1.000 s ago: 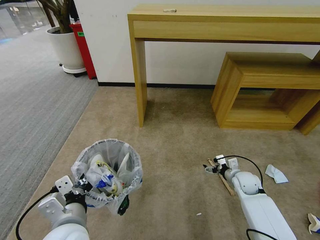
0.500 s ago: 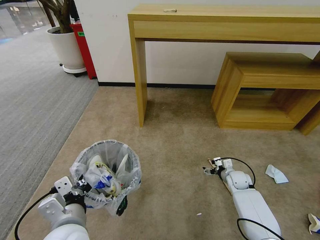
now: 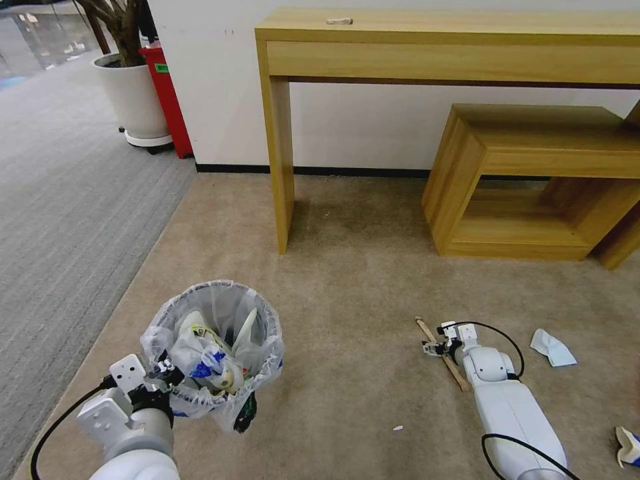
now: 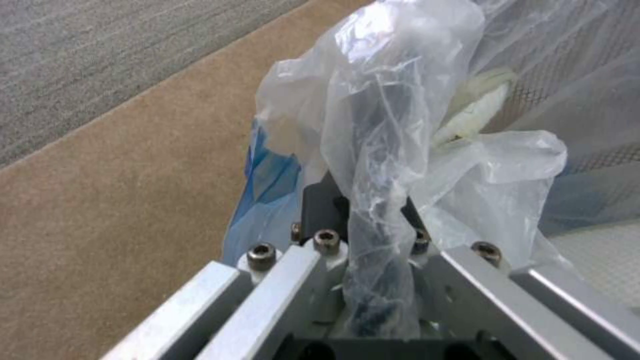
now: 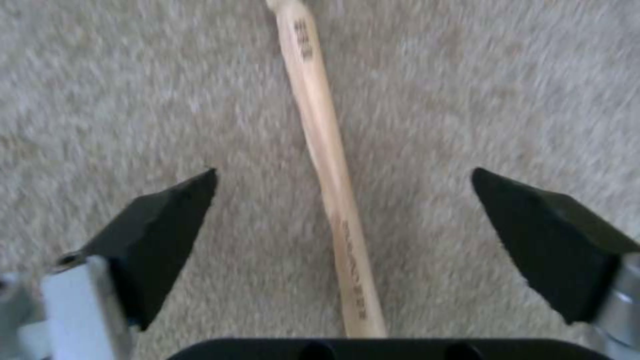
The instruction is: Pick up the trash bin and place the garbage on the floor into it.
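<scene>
Low over the floor (image 3: 347, 280), the right gripper (image 5: 343, 200) hangs with fingers (image 5: 160, 235) spread either side of the wooden stick (image 5: 327, 165). The left gripper (image 3: 162, 371) pinches the trash bin (image 3: 213, 347) by its lined rim, at the robot's left.

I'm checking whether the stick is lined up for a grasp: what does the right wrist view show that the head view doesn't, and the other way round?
Right wrist view alone: the wooden stick runs between the open right end effector fingers, untouched.
Head view alone: the left end effector clamps the trash bin rim; a pale blue tissue lies nearby.
Both: stick on beige floor.
</scene>
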You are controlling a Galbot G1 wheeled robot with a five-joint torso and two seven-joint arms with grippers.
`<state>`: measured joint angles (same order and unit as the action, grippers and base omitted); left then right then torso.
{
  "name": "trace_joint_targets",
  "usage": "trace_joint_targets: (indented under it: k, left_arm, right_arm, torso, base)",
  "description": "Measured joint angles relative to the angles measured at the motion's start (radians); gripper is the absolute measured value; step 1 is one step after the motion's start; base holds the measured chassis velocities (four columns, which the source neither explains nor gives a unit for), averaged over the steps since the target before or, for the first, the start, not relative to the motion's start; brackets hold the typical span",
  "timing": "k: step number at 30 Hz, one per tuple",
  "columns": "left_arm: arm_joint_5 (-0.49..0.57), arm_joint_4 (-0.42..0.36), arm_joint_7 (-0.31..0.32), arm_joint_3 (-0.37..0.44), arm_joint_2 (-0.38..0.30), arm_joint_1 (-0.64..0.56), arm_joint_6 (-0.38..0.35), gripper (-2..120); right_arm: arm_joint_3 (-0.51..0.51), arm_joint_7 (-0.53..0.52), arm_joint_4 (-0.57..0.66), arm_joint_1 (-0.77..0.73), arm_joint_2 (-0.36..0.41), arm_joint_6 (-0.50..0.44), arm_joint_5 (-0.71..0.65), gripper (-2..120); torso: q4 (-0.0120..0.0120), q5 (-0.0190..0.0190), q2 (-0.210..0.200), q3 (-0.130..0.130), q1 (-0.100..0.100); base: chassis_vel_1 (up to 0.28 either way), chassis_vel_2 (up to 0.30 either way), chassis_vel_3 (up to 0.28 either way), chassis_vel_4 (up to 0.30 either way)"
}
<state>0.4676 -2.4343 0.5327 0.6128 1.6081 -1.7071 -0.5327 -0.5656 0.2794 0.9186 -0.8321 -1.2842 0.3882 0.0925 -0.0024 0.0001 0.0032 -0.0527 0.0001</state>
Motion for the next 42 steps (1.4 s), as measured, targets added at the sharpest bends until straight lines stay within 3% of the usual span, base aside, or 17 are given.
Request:
trace_joint_targets:
  k: [2, 5, 7, 9, 11, 16, 21, 24, 27, 28, 29, 33, 38, 40, 42]
  left_arm:
    - [0.000, -0.002, 0.000, 0.000, 0.000, -0.001, 0.000, 0]
    - [-0.001, -0.005, 0.000, 0.001, 0.000, -0.002, 0.001, 0]
    - [-0.001, -0.005, 0.000, 0.001, 0.000, -0.002, 0.001, 0]
    - [-0.002, -0.006, 0.000, 0.001, 0.000, -0.002, 0.001, 0]
    - [-0.002, -0.006, 0.000, 0.001, 0.000, -0.002, 0.001, 0]
    - [-0.003, -0.006, 0.001, 0.000, 0.000, 0.000, 0.001, 0]
    - [-0.003, -0.006, 0.001, -0.001, 0.000, 0.002, 0.001, 0]
    - [-0.006, -0.004, 0.001, -0.003, 0.000, 0.002, 0.001, 0]
    - [-0.007, -0.004, 0.001, -0.004, 0.000, 0.002, 0.001, 0]
    - [-0.007, -0.004, 0.001, -0.004, 0.000, 0.002, 0.001, 0]
    - [-0.008, -0.004, 0.002, -0.004, 0.000, 0.003, 0.000, 0]
    - [-0.009, -0.004, 0.001, -0.007, 0.000, 0.002, 0.000, 0]
    - [-0.011, 0.001, 0.001, -0.008, 0.000, 0.006, -0.001, 0]
    - [-0.015, 0.019, -0.001, -0.027, 0.000, 0.010, -0.003, 0]
    - [-0.015, 0.023, -0.003, -0.032, 0.000, 0.011, -0.004, 0]
  right_arm:
    - [-0.002, 0.002, -0.008, 0.002, -0.001, -0.003, 0.001, 90]
    - [-0.007, 0.005, -0.020, 0.004, -0.002, -0.007, 0.001, 76]
    - [-0.007, 0.005, -0.020, 0.004, -0.002, -0.007, 0.001, 76]
    - [-0.007, 0.006, -0.021, 0.004, -0.002, -0.007, 0.002, 65]
    - [-0.008, 0.006, -0.021, 0.004, -0.002, -0.008, 0.002, 64]
    - [-0.009, 0.012, -0.027, -0.003, -0.002, -0.014, 0.020, 34]
    - [-0.010, 0.017, -0.033, -0.006, -0.002, -0.025, 0.030, 23]
    - [-0.014, 0.026, -0.038, -0.015, 0.000, -0.039, 0.052, 7]
    - [-0.015, 0.026, -0.033, -0.021, 0.002, -0.042, 0.054, 0]
    - [-0.015, 0.026, -0.033, -0.021, 0.002, -0.042, 0.054, 0]
    - [-0.016, 0.025, -0.028, -0.028, 0.005, -0.043, 0.054, 0]
    - [-0.011, 0.023, -0.005, -0.041, 0.008, -0.045, 0.046, 0]
    - [0.027, 0.034, 0.107, -0.087, 0.027, -0.156, -0.157, 0]
    - [0.070, 0.188, 0.277, -0.124, 0.044, -0.366, -0.435, 0]
    - [0.084, 0.230, 0.321, -0.130, 0.048, -0.415, -0.502, 0]
  torso:
    - [0.0000, 0.0000, 0.000, 0.000, 0.000]
    - [0.0000, 0.0000, 0.000, 0.000, 0.000]
    - [0.0000, 0.0000, 0.000, 0.000, 0.000]
    - [0.0000, -0.0001, 0.000, 0.000, 0.000]
    - [0.0000, -0.0001, 0.000, 0.000, 0.000]
    - [0.0001, -0.0001, 0.000, 0.000, 0.000]
    - [0.0004, 0.0000, 0.000, 0.000, 0.000]
    - [0.0008, 0.0002, 0.000, 0.000, 0.000]
    - [0.0008, 0.0002, 0.000, 0.000, 0.000]
    - [0.0008, 0.0002, 0.000, 0.000, 0.000]
    - [-0.0007, -0.0007, 0.000, 0.000, 0.000]
    - [-0.0007, -0.0004, 0.000, 0.000, 0.000]
    - [-0.0004, -0.0001, 0.000, 0.000, 0.000]
    - [0.0001, -0.0004, 0.000, 0.000, 0.000]
    - [0.0001, -0.0005, 0.000, 0.000, 0.000]
  base:
    - [0.000, 0.000, 0.000, 0.000]
    - [0.000, 0.000, 0.000, 0.000]
    - [0.000, 0.000, 0.000, 0.000]
    - [0.000, 0.000, 0.000, 0.000]
    - [0.000, 0.000, 0.000, 0.000]
    - [0.000, 0.000, 0.000, 0.000]
    - [0.000, 0.000, 0.000, 0.000]
    - [0.000, 0.000, 0.000, 0.000]
    - [0.000, 0.000, 0.000, 0.000]
    - [0.000, 0.000, 0.000, 0.000]
    - [0.000, 0.000, 0.000, 0.000]
    - [0.000, 0.000, 0.000, 0.000]
    - [0.000, 0.000, 0.000, 0.000]
    - [0.000, 0.000, 0.000, 0.000]
    - [0.000, 0.000, 0.000, 0.000]
